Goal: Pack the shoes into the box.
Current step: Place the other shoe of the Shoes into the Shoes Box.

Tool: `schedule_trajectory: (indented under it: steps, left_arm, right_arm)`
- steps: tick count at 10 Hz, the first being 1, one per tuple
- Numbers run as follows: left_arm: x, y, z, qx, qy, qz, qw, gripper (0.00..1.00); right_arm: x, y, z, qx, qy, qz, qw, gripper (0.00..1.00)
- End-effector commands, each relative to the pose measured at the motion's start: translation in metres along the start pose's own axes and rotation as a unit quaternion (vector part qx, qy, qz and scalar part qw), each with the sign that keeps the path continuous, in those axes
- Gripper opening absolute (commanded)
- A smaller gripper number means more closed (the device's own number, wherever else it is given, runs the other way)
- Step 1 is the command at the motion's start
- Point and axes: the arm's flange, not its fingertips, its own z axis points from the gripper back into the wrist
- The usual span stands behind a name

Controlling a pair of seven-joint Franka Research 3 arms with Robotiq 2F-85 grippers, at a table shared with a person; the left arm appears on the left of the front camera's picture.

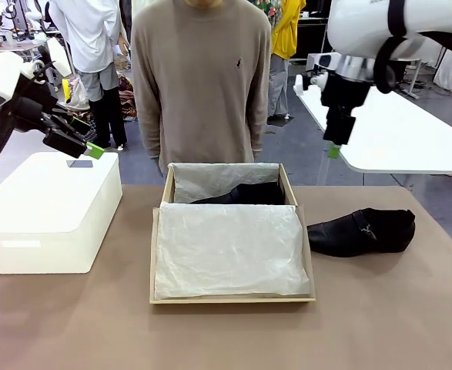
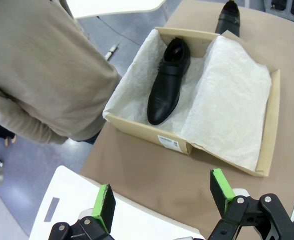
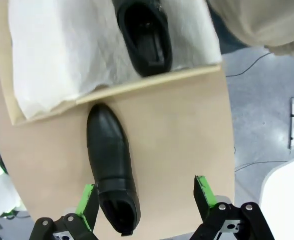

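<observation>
The tan cardboard box [image 1: 233, 297] lies open at the table's middle, lined with white tissue paper [image 1: 229, 247]. One black shoe [image 2: 167, 80] lies inside along the far wall, on top of the paper [image 1: 245, 194]. The other shoe [image 1: 362, 231] stands on its sole on the table, right of the box, and appears below my right wrist camera [image 3: 111, 165]. My left gripper [image 1: 87, 137] hangs open above the white plastic box, holding nothing [image 2: 162, 200]. High over the table's far right edge my right gripper [image 1: 335, 146] is open and empty [image 3: 147, 197].
A white plastic box [image 1: 48, 208] stands on the table's left. A person in a beige sweater [image 1: 202, 77] stands at the far edge behind the cardboard box. A white table [image 1: 410, 131] stands beyond on the right. Bare brown tabletop [image 1: 226, 339] runs along the near edge.
</observation>
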Motion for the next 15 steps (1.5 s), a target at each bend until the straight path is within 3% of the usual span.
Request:
schedule_trajectory:
  steps: [1,5,15]
  left_arm:
    - [-0.002,0.002,0.000,-0.006,-0.008,-0.004,1.000,1.00]
    - [-0.002,0.002,0.000,-0.006,-0.008,-0.004,1.000,1.00]
    - [-0.002,0.002,0.000,-0.006,-0.008,-0.004,1.000,1.00]
  right_arm:
    - [-0.023,0.005,-0.011,-0.011,0.018,0.026,0.999,1.00]
    - [-0.034,-0.006,-0.031,0.001,0.025,0.024,0.999,1.00]
    - [-0.046,-0.006,-0.026,0.014,0.024,0.016,0.999,1.00]
